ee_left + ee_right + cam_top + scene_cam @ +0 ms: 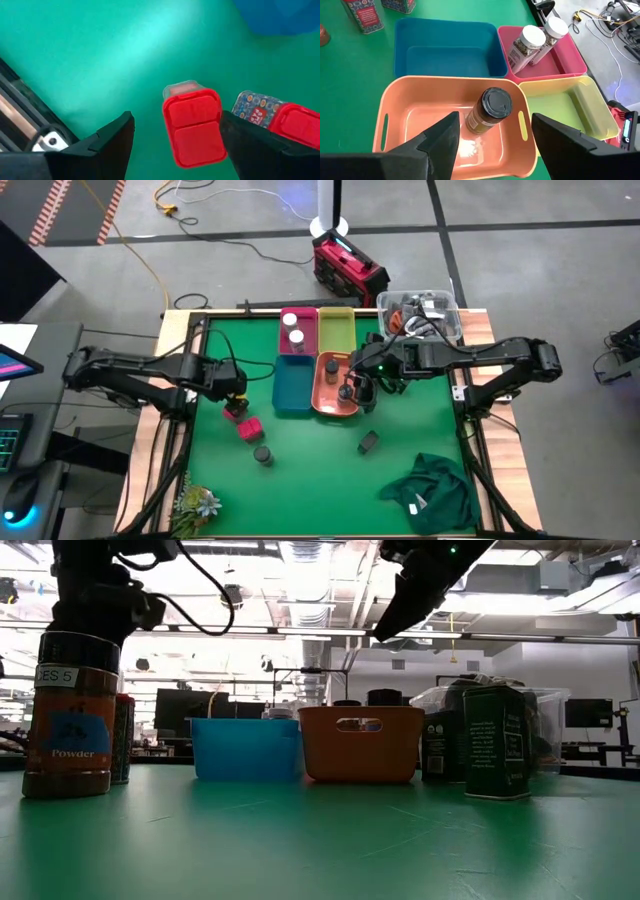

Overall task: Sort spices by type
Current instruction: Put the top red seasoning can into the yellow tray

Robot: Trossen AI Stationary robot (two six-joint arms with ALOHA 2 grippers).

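A grey concrete floor (520, 270) is stretching away beyond the green table (320, 470), with an orange cable (135, 250) and a white cable (250, 195) trailing across it and a red case (348, 268) sitting by the table's far edge. Hazard-striped tape (55, 210) is running along the floor. Ceiling lights (300, 552) are glowing over ducts, and dark monitors (190, 708) are lining the room behind.

1. The brown spice jar (68, 715) in the low view has the word "Powder" below its blue label.
2. A white strip near its top ends in "ES 5".
3. The other labels are too small to read.
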